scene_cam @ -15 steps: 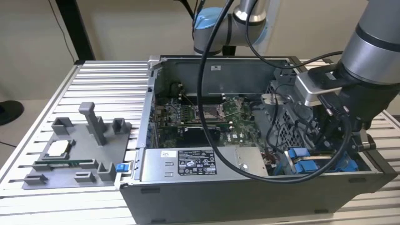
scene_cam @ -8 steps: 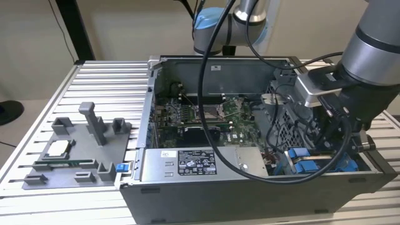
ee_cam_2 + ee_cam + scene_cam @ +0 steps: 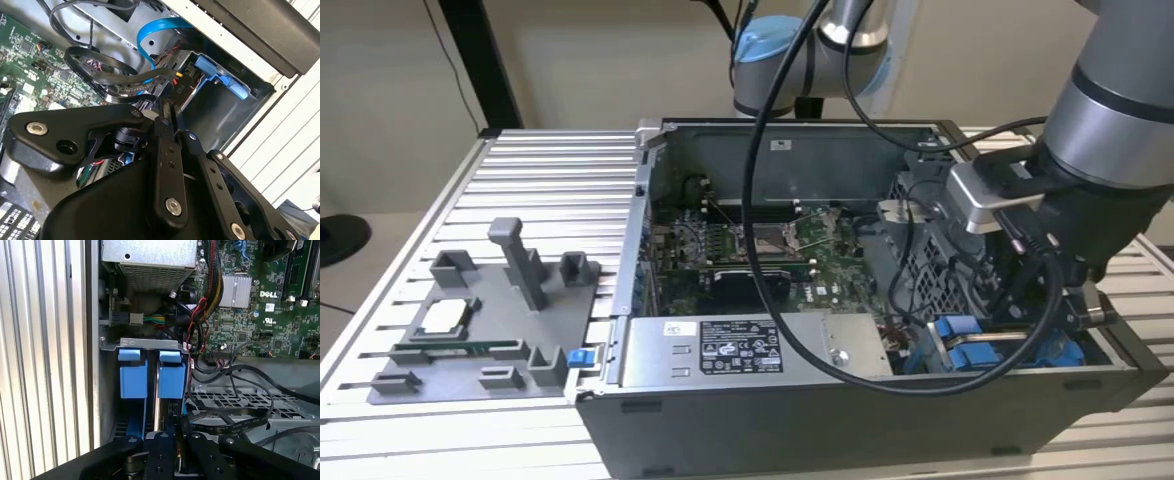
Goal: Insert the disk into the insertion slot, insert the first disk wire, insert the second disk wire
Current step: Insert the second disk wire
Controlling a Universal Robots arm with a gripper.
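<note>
Open computer case on a slatted table. The gripper point(image 3: 167, 440), jaws pressed together, is low in the slot point(image 3: 150, 342) at the exterior view's right, where the disk point(image 3: 169, 380) already sits in blue rails. Wire stage; the black cable point(image 3: 230, 422) lies just beside the fingers, calling for fine alignment

The insertion slot point(image 3: 150, 345) is a grey metal bay in the corner of the open computer case, next to the green board. Two bright blue plastic pieces point(image 3: 170, 375) stand side by side in it. In the exterior view the blue parts point(image 3: 958, 335) sit low at the exterior view's right.
</note>
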